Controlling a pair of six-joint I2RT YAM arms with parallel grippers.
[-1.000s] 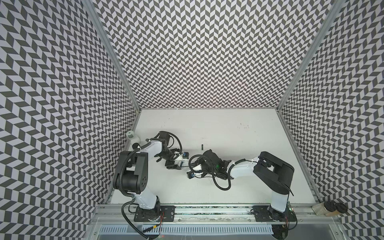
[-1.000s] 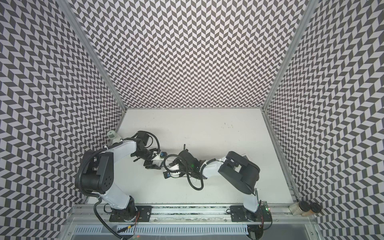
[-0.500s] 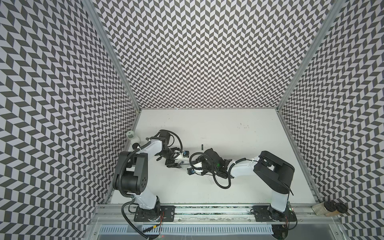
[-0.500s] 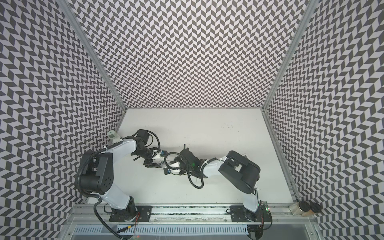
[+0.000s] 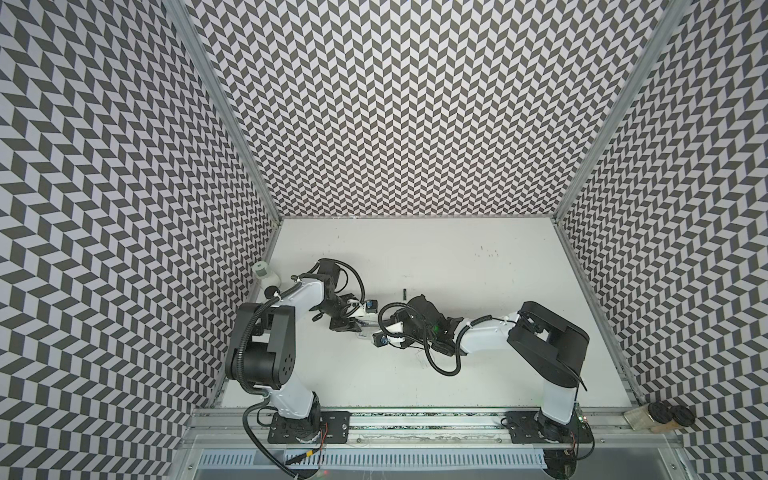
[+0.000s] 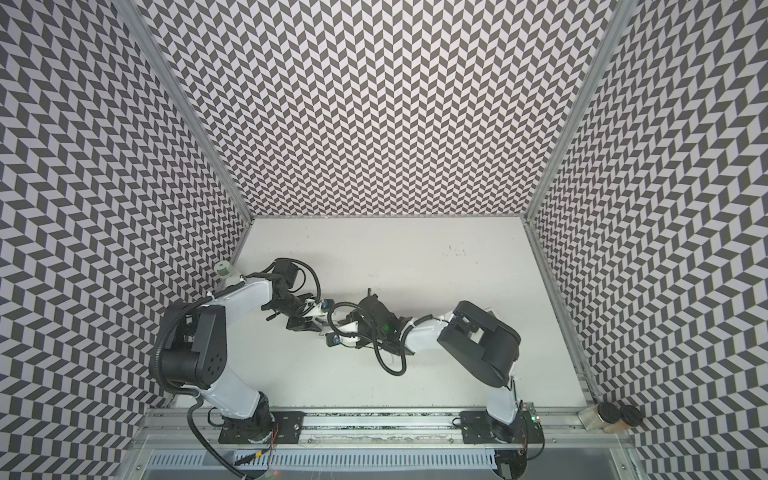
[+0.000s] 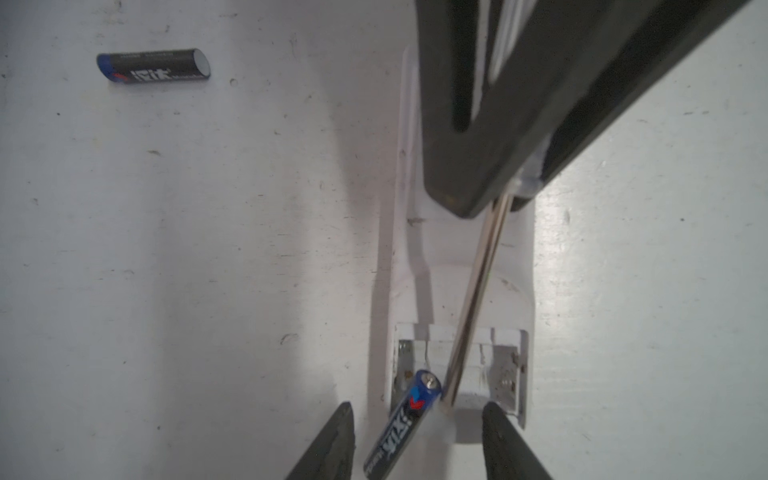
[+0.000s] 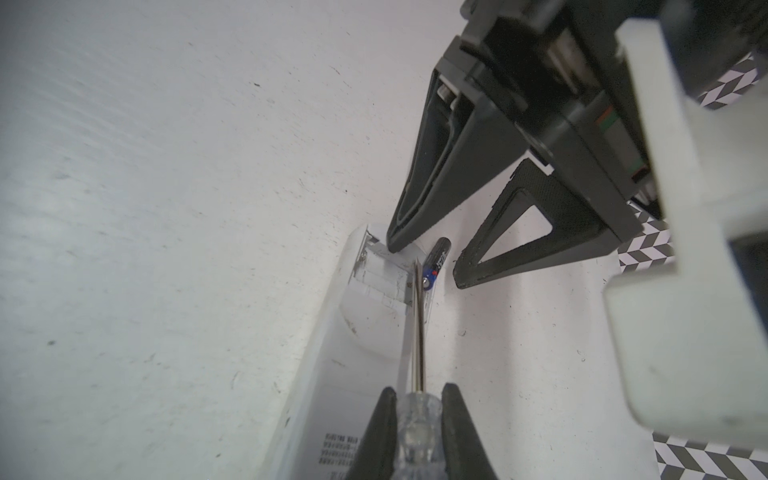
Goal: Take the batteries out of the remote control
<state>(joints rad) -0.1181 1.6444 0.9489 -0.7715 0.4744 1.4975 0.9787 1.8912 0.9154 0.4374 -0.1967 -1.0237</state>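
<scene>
Against the left wall stands a pale jar [image 5: 262, 272], well apart from the work. The left hand [image 7: 417, 409] is open. Its two dark fingers stand on either side of the raised battery [image 7: 405, 419], with a gap on each side and no contact that shows.

That battery is black with a blue end. It sits askew at one side bay of the open compartment [image 7: 469, 374], at the end of the white remote [image 7: 461, 274], which lies flat on the surface [image 5: 457, 374]. Its long axis runs roughly along the remote's length, slightly slanted. The blue nub end points toward the right hand [image 8: 419, 399], and the other end points toward the left hand, past the compartment's end wall. Metal contacts show in the other bay.

In the way is the screwdriver [image 8: 419, 332]. Its metal shaft slants over the remote's back, with the tip just beside the nub end. The right hand is clamped on the clear handle and hangs over the remote's body.

The loose battery [image 5: 404, 294] lies flat on the surface, beyond the right wrist in both top views. Its long axis points toward the back wall. Two dark-lidded jars [image 5: 660, 417] sit by the front rail at the far right.
</scene>
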